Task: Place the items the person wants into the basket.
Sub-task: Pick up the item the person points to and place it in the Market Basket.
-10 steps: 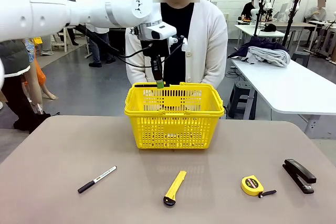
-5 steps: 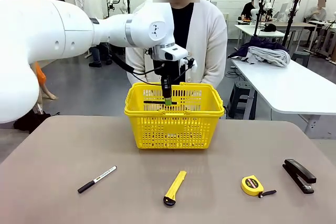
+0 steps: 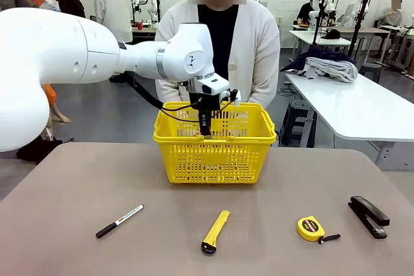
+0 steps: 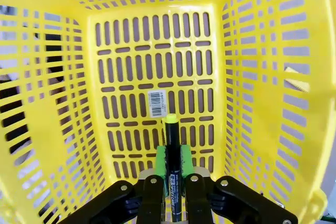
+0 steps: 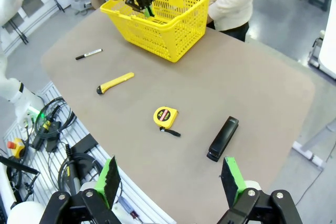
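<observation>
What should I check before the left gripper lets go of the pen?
1. Left gripper shut on the black pen: ok.
2. Pen inside the yellow basket, below its rim: ok.
3. Basket floor under the pen bare apart from a label: ok.
4. Hands of the person clear of the basket: cannot tell, hidden behind it.
5. Right gripper open, away from the basket: ok.
6. Marker and stapler waiting on the table: ok.
</observation>
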You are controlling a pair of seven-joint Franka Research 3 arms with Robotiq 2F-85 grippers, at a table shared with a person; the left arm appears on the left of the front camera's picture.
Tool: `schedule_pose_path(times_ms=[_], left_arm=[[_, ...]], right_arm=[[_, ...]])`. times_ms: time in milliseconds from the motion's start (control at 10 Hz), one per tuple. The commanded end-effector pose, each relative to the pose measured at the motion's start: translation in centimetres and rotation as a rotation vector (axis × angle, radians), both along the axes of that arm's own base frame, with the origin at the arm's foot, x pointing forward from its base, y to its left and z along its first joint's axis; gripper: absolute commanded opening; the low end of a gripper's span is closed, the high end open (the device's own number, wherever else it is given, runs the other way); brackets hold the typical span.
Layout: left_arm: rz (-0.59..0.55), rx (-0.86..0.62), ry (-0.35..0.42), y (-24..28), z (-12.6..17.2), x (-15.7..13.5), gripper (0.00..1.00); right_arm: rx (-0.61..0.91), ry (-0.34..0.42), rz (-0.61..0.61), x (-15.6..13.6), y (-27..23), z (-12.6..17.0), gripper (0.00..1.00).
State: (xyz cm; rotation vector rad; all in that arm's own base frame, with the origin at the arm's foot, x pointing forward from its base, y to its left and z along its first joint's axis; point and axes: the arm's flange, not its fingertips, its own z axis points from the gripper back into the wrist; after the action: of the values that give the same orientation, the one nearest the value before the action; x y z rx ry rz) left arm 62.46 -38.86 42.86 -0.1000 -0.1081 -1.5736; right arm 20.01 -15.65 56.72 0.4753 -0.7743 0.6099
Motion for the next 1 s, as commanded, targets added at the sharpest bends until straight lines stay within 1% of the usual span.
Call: schedule_pose_path(times_ms=[0,300,400,500,600,800,900], left_arm=[[-0.022,-0.004,0.006,0.6,-1.5,-0.7,0.12],[-0.036,0.001,-0.011,0.1,-3.1,-0.3,0.12],[-0.041,-0.011,-0.016,0.0,-3.1,-0.2,0.60],[-0.046,-0.013,-0.021,0.1,-3.0,-0.3,0.72],[-0.048,-0.009,-0.025,0.2,-3.0,-0.2,1.00],[-0.049,-0.007,-0.023,0.1,-3.0,-0.2,1.00],[-0.052,-0.006,-0.023,0.1,-3.0,-0.2,0.94]], right_arm=[[0.016,-0.016,0.011,0.4,0.0,0.0,1.00],[0.016,-0.016,0.011,0.4,0.0,0.0,1.00],[0.016,-0.016,0.011,0.4,0.0,0.0,1.00],[0.016,-0.016,0.011,0.4,0.0,0.0,1.00],[0.016,-0.016,0.011,0.4,0.0,0.0,1.00],[0.016,-0.016,0.011,0.4,0.0,0.0,1.00],[0.016,-0.016,0.011,0.4,0.0,0.0,1.00]])
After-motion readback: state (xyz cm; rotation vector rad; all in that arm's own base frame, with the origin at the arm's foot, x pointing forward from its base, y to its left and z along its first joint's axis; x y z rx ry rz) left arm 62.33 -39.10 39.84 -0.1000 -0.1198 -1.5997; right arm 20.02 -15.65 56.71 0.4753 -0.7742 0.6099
